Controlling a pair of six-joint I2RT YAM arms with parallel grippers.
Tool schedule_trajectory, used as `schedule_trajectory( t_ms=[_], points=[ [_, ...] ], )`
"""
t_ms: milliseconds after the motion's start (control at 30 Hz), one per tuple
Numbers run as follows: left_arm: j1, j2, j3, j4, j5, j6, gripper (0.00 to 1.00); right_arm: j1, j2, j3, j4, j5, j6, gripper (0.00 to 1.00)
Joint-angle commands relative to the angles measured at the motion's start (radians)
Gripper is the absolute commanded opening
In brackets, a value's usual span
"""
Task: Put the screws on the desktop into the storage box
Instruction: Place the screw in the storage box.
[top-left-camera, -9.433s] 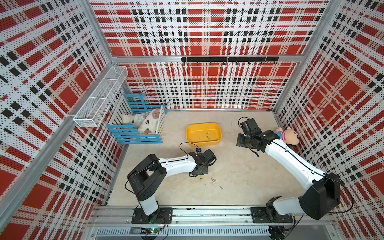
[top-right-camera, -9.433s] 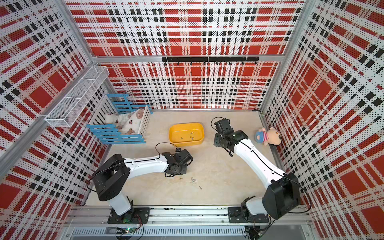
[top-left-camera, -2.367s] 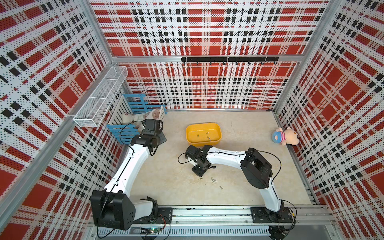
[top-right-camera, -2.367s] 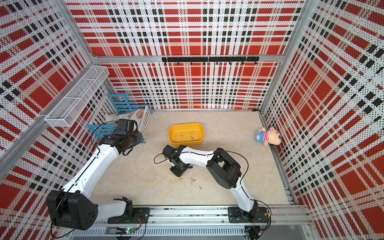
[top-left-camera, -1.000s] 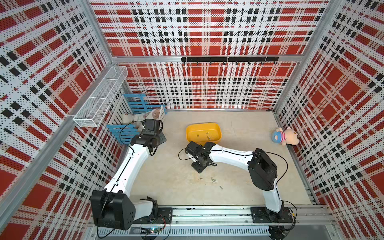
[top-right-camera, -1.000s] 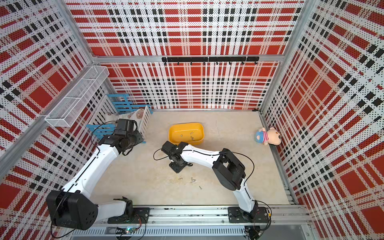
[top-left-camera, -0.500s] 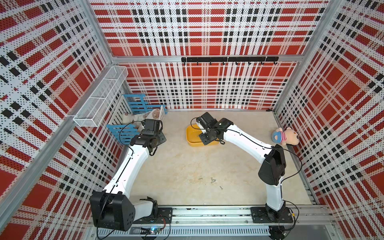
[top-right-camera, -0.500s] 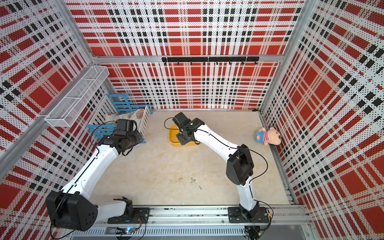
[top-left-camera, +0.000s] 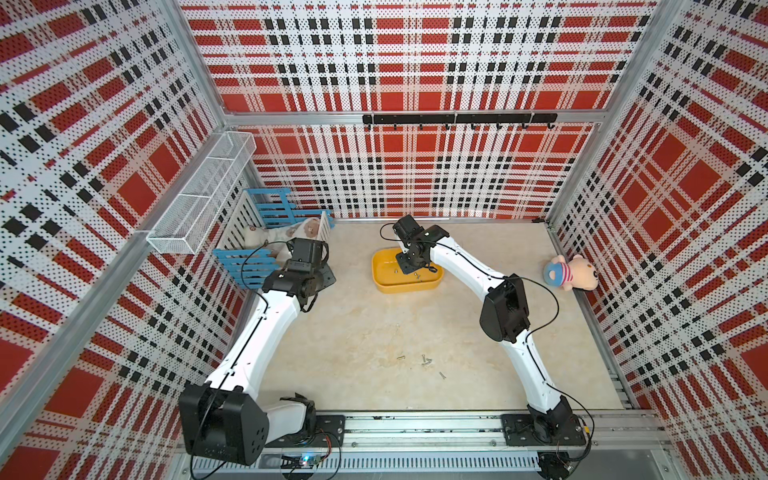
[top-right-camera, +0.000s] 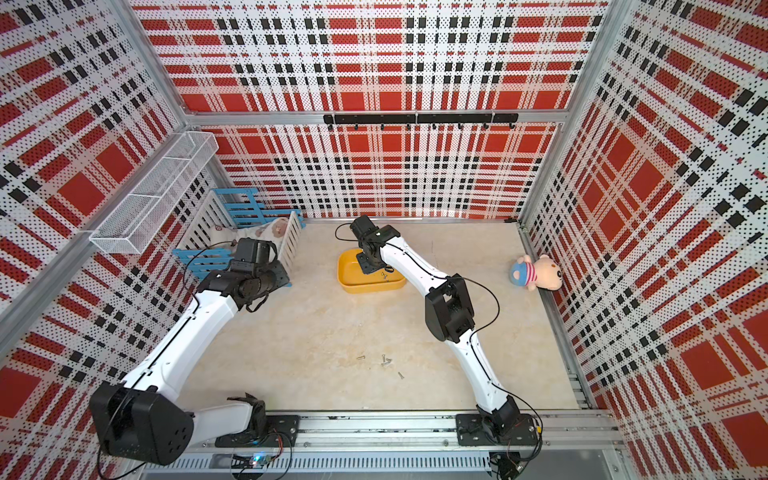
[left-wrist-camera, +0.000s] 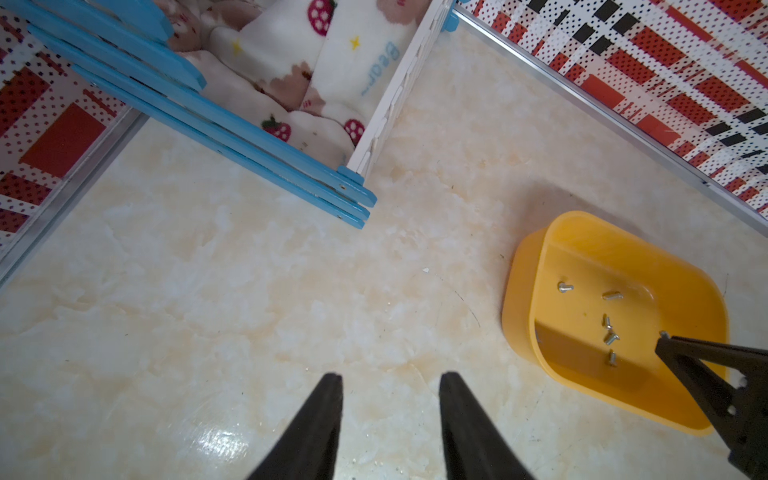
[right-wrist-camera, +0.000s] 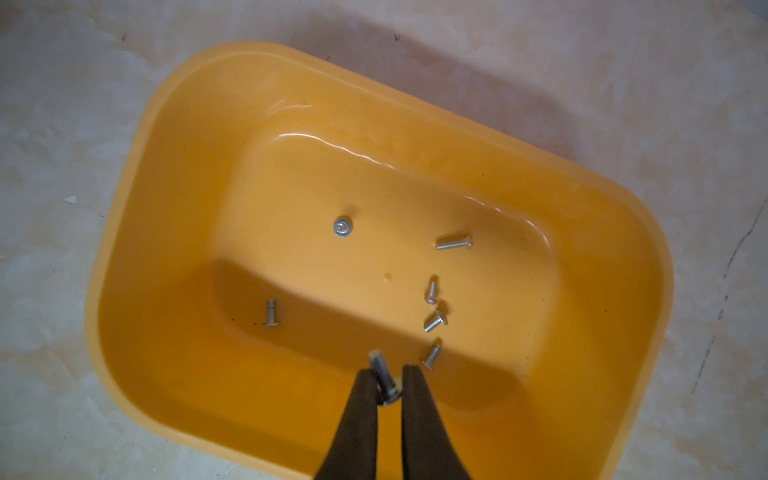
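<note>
The desk (top-left-camera: 365, 332) is flat, beige and faintly marbled, walled on three sides by plaid panels. A blue-and-white crate (top-left-camera: 249, 266) fills its far left corner, and a plush toy (top-left-camera: 571, 272) lies against the right edge. The middle of the desk is bare and open between the two arms.

The storage box (top-left-camera: 405, 286) is a shallow yellow tub with rounded corners and a lipped rim. It sits near the middle of the far edge, well apart from the crate.

The right gripper (right-wrist-camera: 385, 372) hangs over the inside of the box, its jaws pinched on a single screw (right-wrist-camera: 382, 376). The left gripper (left-wrist-camera: 390, 380) is above bare desk just off the crate's near corner, its jaws parted and holding nothing.

The screws (right-wrist-camera: 453, 242) are tiny, silver-grey and round-headed. Six lie scattered on the box floor. About four more (top-left-camera: 426, 360) lie loose on the desk toward the middle of the near edge, well apart from the box.
</note>
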Motion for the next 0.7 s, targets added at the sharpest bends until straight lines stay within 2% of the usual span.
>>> schedule_trajectory(
  t_ms=[0,433,667],
  points=[
    [-0.014,-0.016,-0.011,0.017,-0.01,-0.01,0.45,-0.022,0.032,0.027,-0.007,-0.013,0.027,0.0],
    [-0.054,0.013,-0.001,0.021,-0.025,-0.024,0.45,-0.063,0.151,0.057,0.0,-0.016,0.038,0.01],
    [-0.059,0.024,0.004,0.022,-0.026,-0.023,0.45,-0.063,0.16,0.052,0.005,-0.027,0.037,0.07]
  ],
)
